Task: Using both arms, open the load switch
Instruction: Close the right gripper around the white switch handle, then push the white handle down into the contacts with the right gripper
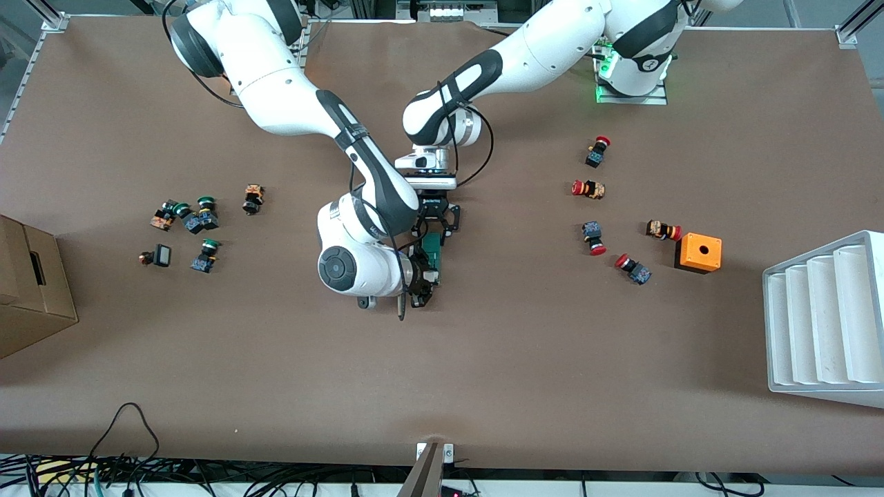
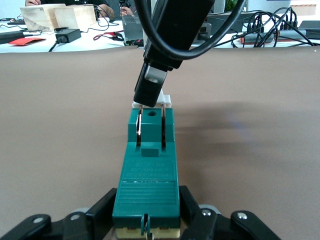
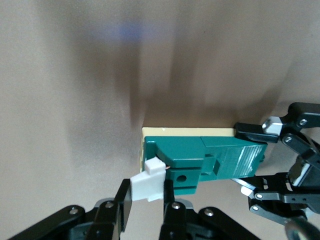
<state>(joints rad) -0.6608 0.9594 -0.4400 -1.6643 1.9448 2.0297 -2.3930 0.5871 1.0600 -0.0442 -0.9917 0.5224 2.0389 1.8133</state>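
Note:
The dark-green load switch (image 1: 434, 250) is held tilted near the middle of the table. My left gripper (image 1: 436, 219) is shut on the sides of its ribbed end, the end farther from the front camera. In the left wrist view the switch (image 2: 147, 170) runs away from the left gripper (image 2: 146, 210) toward the white lever (image 2: 167, 101). My right gripper (image 1: 423, 281) is at the switch's nearer end. In the right wrist view the right gripper (image 3: 148, 200) is shut on the white lever (image 3: 148, 186), which sticks out from the green body (image 3: 200, 160).
Several red-capped push buttons (image 1: 588, 188) and an orange box with a hole (image 1: 698, 252) lie toward the left arm's end. A white ridged tray (image 1: 825, 321) stands at that edge. Green-capped buttons (image 1: 200, 215) and a cardboard box (image 1: 31, 286) are toward the right arm's end.

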